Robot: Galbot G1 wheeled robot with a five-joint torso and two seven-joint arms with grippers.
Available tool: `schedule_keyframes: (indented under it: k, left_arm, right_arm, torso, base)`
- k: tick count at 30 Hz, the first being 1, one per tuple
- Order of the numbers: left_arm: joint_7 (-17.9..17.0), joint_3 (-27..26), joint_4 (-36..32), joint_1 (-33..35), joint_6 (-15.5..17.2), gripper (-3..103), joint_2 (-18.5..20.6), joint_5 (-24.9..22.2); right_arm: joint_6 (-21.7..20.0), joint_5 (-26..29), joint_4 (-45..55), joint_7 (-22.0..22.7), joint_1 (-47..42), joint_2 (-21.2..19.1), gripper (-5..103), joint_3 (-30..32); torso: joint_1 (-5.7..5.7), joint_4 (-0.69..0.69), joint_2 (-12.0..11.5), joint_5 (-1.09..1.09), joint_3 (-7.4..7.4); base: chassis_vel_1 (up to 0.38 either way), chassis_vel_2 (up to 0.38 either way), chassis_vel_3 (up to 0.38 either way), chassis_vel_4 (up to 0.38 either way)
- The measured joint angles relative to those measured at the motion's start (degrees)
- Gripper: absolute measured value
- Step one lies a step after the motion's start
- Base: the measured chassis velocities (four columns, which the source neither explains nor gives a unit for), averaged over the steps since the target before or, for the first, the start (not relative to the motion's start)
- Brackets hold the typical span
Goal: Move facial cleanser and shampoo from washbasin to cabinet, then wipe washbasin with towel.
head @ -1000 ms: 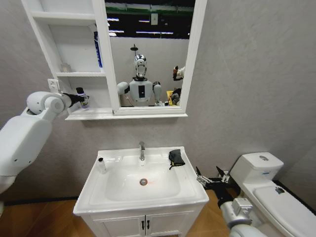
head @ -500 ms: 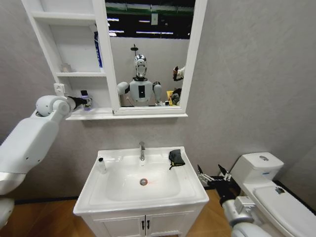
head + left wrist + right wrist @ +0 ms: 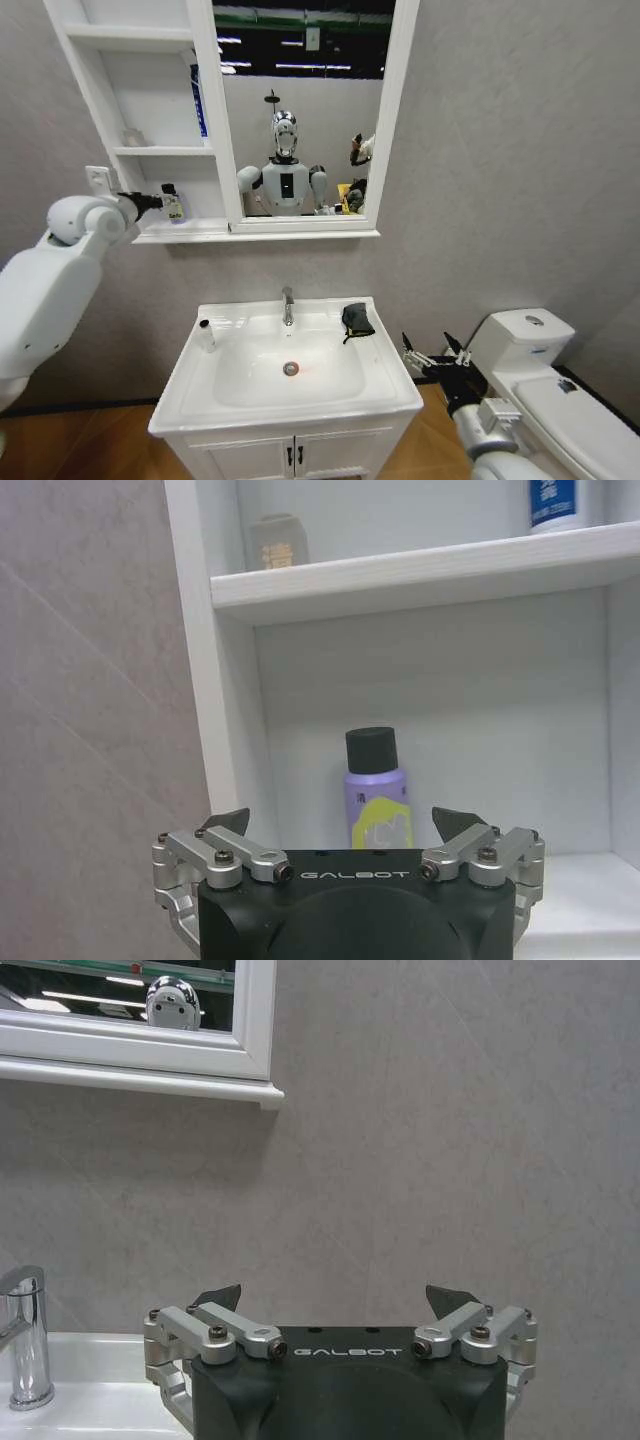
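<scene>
A purple bottle with a black cap and yellow label, which I take for the shampoo, stands upright on the lowest shelf of the white cabinet. My left gripper is open just in front of it, and the bottle sits beyond the fingertips. A small white tube with a dark top, probably the facial cleanser, stands on the left rim of the washbasin. The black-grey towel lies on the back right rim. My right gripper hangs open to the right of the basin.
A blue bottle and a small pale object sit on the middle shelf. The chrome tap rises at the basin's back. A white toilet stands close on the right. The mirror reflects the robot.
My left gripper carried the purple bottle onto the lowest shelf, let go and drew back a little to the left. The right gripper has barely moved.
</scene>
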Motion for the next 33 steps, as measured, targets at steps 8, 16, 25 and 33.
schedule_keyframes:
  k: [8,16,25,33]
  left_arm:
    - [-3.51,-16.10,-20.90,27.94,-3.60,100,1.56,1.09]
    - [-0.04,-22.16,-25.67,48.33,-10.27,100,-9.88,14.02]
    - [4.28,-19.26,-23.36,58.59,-19.05,100,-24.05,31.47]
    - [9.17,-18.18,-15.68,61.81,-26.90,100,-31.21,40.35]
  right_arm:
    - [0.19,-0.27,0.28,0.01,-0.67,0.26,100,-0.16]
    - [0.31,-0.74,0.33,-0.10,-0.96,0.33,100,-0.77]
    - [0.50,-0.87,1.01,-0.12,-1.65,0.35,100,-0.51]
    - [1.66,-0.89,0.09,-0.20,-2.11,0.38,100,-0.50]
  torso:
    - [-0.01,-0.01,0.00,0.02,-0.01]
    - [-0.01,-0.01,0.00,0.02,0.00]
    - [0.00,-0.01,0.00,0.04,0.00]
    - [-0.01,-0.02,0.01,0.04,0.00]
  base:
    - [0.000,0.000,0.000,0.000]
    - [0.000,0.000,0.000,0.000]
    - [0.000,0.000,0.000,0.000]
    - [0.000,0.000,0.000,0.000]
